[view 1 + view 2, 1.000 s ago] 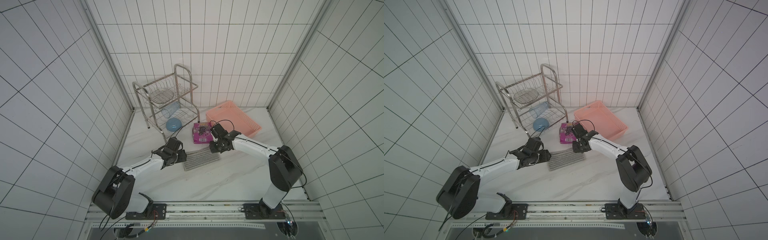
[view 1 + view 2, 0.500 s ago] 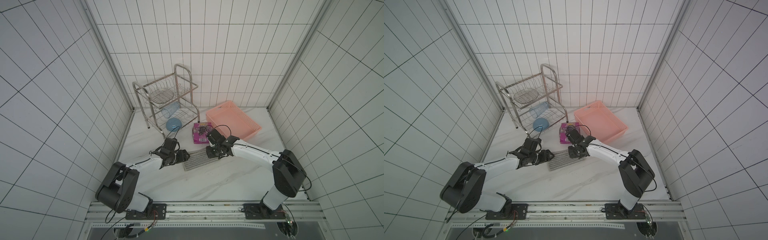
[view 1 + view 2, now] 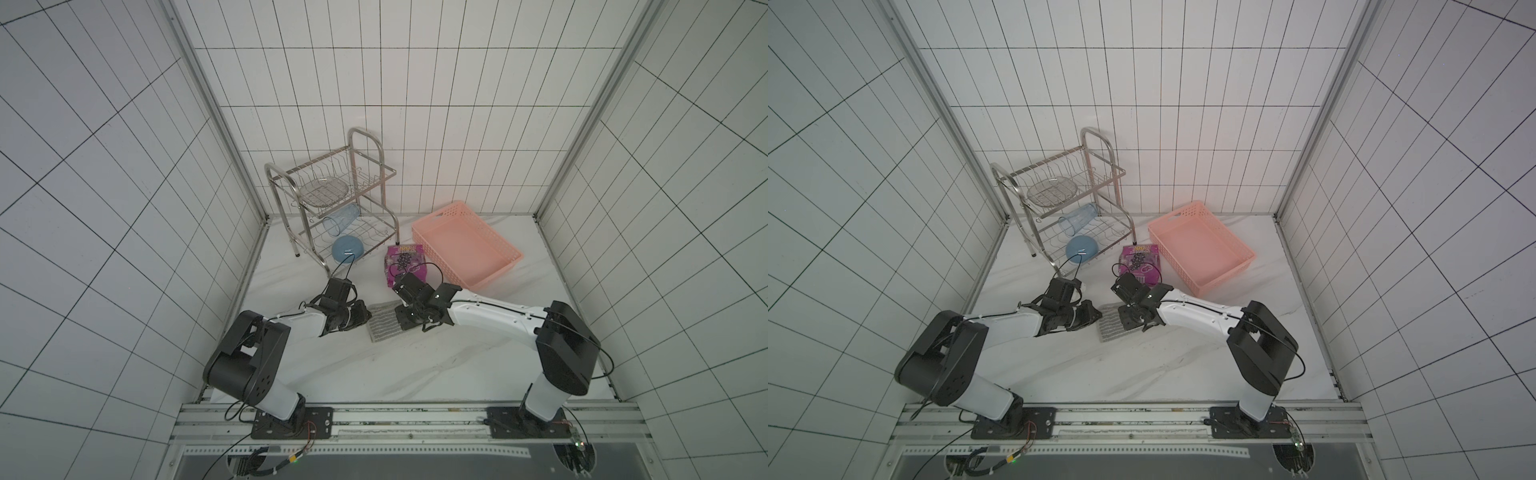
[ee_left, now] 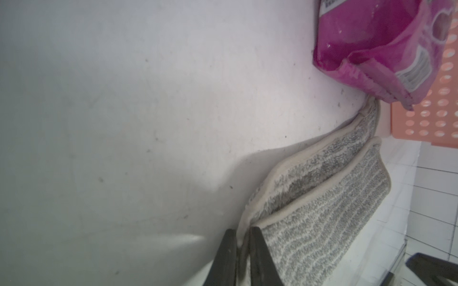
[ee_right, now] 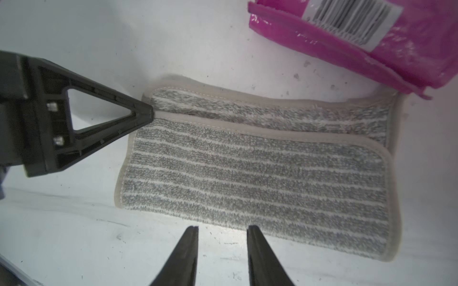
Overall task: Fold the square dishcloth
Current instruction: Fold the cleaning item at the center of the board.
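The square dishcloth (image 3: 384,325) lies doubled over near the middle of the table (image 3: 415,365). Its upper layer stops short, so a strip of the lower one shows along the far side.

At the cloth's 9 o'clock, the left hand (image 4: 242,231) is pinched tight on the border at one corner. The right hand (image 5: 222,229) hangs low over the cloth, toward the middle of its near edge, its fingers partly apart with nothing between them.

Outward from the cloth, a magenta snack packet (image 3: 403,264) sits just beside its far corner at 12 o'clock. A pink basket (image 3: 498,272) stands at 1 o'clock. A wire rack (image 3: 365,137) stands at 11 o'clock, with a blue bowl (image 3: 348,248) on its lower shelf.
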`<state>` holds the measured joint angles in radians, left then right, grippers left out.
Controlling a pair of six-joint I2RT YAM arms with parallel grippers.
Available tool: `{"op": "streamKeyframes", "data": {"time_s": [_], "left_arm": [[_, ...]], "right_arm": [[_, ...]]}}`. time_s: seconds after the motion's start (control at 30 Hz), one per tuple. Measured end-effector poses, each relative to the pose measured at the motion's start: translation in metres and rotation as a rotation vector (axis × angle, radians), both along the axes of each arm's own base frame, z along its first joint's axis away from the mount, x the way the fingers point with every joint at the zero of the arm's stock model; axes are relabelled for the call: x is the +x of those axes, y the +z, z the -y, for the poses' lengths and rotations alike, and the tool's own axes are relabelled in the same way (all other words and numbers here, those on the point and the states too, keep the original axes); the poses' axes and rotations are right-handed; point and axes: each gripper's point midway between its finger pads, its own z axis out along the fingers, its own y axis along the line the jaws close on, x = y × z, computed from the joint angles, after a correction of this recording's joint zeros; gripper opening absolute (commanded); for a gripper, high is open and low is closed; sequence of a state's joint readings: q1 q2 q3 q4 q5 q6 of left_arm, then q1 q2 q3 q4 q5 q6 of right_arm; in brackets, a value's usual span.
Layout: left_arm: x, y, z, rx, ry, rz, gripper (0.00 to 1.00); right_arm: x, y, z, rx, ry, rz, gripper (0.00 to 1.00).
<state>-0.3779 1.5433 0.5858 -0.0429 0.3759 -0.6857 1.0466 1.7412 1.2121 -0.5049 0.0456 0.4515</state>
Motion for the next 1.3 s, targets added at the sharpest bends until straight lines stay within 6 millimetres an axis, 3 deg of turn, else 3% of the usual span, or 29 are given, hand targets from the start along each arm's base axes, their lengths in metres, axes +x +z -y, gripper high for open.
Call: {"op": "streamKeyframes", "data": {"time_s": [0.27, 0.47, 0.7, 1.3], "left_arm": [[-0.004, 0.000, 0.000, -0.022, 0.013, -0.005, 0.01], [-0.005, 0.000, 0.002, -0.037, 0.015, -0.012, 0.00], [-0.007, 0.000, 0.003, -0.048, 0.016, -0.022, 0.00], [-0.006, -0.001, 0.002, -0.063, 0.036, -0.030, 0.00]], "right_arm": [[-0.026, -0.008, -0.049, -0.055, 0.149, 0.073, 0.39], [-0.048, -0.015, -0.066, -0.094, 0.235, 0.121, 0.42], [-0.061, -0.027, -0.069, -0.142, 0.287, 0.150, 0.43], [-0.055, -0.037, -0.074, -0.167, 0.273, 0.180, 0.44]]}}
